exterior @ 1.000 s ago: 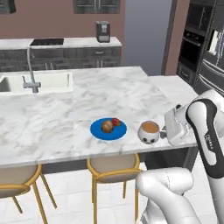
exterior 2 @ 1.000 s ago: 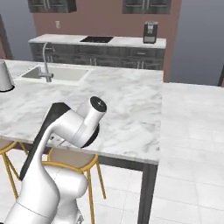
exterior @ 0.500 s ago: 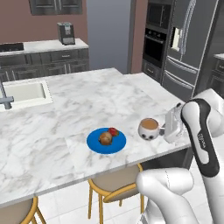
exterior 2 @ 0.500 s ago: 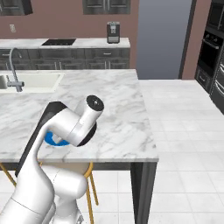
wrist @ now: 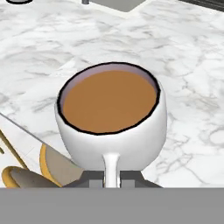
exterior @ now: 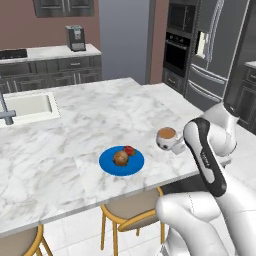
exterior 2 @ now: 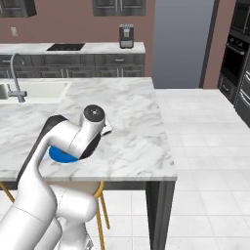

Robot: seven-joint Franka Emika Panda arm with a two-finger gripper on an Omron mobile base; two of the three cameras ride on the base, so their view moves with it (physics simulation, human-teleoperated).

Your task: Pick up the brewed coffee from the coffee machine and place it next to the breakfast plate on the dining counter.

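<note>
I had my claw (wrist: 112,176) pinched tight on the side handle of the brewed coffee (wrist: 112,117), the two jaws closed on either side of that thin white loop, because a grip at the handle kept the fingers out of the drink and left the bowl of the mug hanging level in front of me. The mug sat upright, its brown surface flat and just below the rim, which I judged was the reason for carrying it so squarely: any tilt would spill it. In the left base view the coffee (exterior: 167,138) hung over the dining counter (exterior: 75,125), near its front right edge and to the right of the breakfast plate (exterior: 121,161), close by but not touching it. I could not tell whether its base was already on the marble or just above it. The coffee machine (exterior: 75,38) stood far behind on the wall counter, so what remained, by my reckoning, was setting down and letting go.
</note>
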